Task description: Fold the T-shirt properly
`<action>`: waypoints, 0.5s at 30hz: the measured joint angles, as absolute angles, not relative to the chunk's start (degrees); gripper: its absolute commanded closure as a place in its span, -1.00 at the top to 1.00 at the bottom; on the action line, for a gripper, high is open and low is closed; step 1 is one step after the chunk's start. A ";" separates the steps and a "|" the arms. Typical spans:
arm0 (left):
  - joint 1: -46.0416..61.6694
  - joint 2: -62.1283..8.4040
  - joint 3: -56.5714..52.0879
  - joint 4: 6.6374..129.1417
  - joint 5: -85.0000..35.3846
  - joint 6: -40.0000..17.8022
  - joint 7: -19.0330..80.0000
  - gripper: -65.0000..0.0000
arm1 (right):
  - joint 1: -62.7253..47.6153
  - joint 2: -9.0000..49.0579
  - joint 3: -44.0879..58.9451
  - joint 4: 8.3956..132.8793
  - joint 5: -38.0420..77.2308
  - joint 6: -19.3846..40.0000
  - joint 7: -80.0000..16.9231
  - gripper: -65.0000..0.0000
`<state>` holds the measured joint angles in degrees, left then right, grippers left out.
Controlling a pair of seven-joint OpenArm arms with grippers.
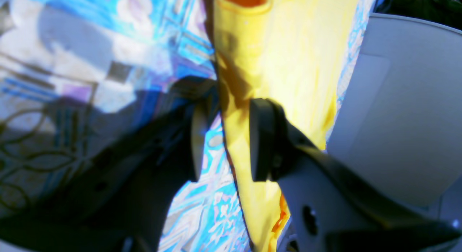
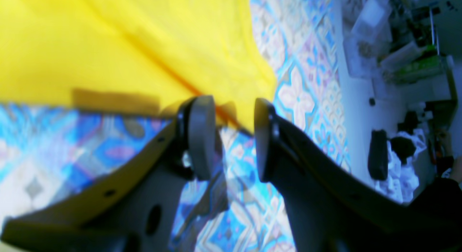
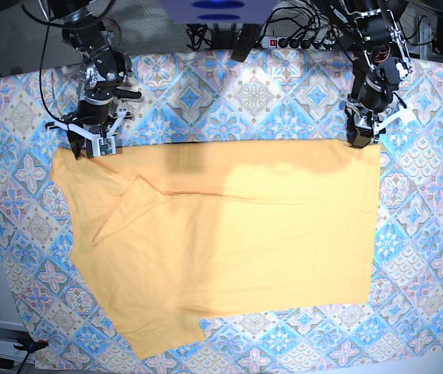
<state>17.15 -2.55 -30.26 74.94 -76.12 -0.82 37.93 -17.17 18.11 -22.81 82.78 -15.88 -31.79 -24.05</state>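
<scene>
the plain yellow-orange cotton t-shirt [image 3: 229, 241] looks like soft matt cloth, smooth with faint creases. the blue-and-pink tile-patterned tablecloth [image 3: 284, 101] on the desk is flat printed fabric with a dull finish. the hands' [image 2: 231, 136] fingers look like hard dark plastic with smooth grey pads [image 2: 202, 136].

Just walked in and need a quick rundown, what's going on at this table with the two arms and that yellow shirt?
A two-armed robot is folding a yellow-orange T-shirt that lies on a blue-pink patterned tablecloth. Each arm is at a far corner of the shirt's top edge. The left gripper has its jaws apart around a fold of the cloth edge, and the right gripper has open jaws at the other corner. One sleeve is already folded inward.
</scene>
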 measured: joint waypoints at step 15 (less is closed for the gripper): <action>13.17 -2.46 -30.46 74.06 -74.65 0.12 37.10 -0.35 | -17.47 18.11 -22.85 82.85 -15.86 -31.79 -24.23 -0.44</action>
